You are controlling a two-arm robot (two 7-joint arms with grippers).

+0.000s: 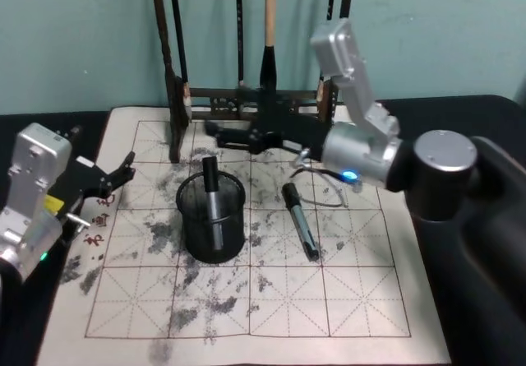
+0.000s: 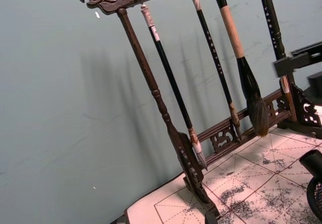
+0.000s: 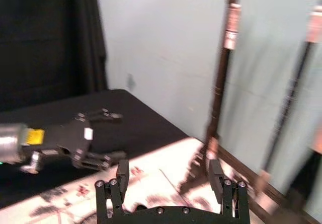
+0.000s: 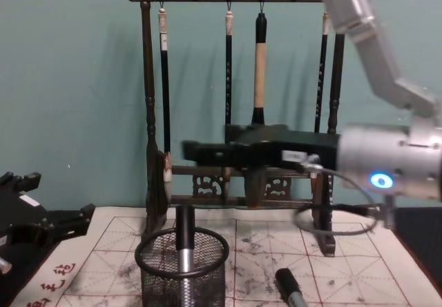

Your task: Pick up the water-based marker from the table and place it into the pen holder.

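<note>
With one marker (image 1: pixel 211 192) upright in the pen holder (image 1: pixel 234 234) and a second marker (image 1: pixel 301 222) lying on the counter (image 1: pixel 362 300) just right of it, we should lower our empty, spread right claw (image 1: pixel 220 134) squarely across that barrel's middle, while the left claw (image 1: pixel 125 173) hangs spread at the counter's left edge.

Dark table (image 1: pixel 448 107) under a smudged grid mat (image 1: pixel 329 300) with pen holder (image 1: pixel 212 222), 1 loose marker (image 1: pixel 301 222), brush rack (image 1: pixel 177 94)

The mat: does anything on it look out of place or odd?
Yes. One marker lies flat on the mat, just right of the pen holder, while a second marker already stands inside it. Grey ink smudges cover the mat.
</note>
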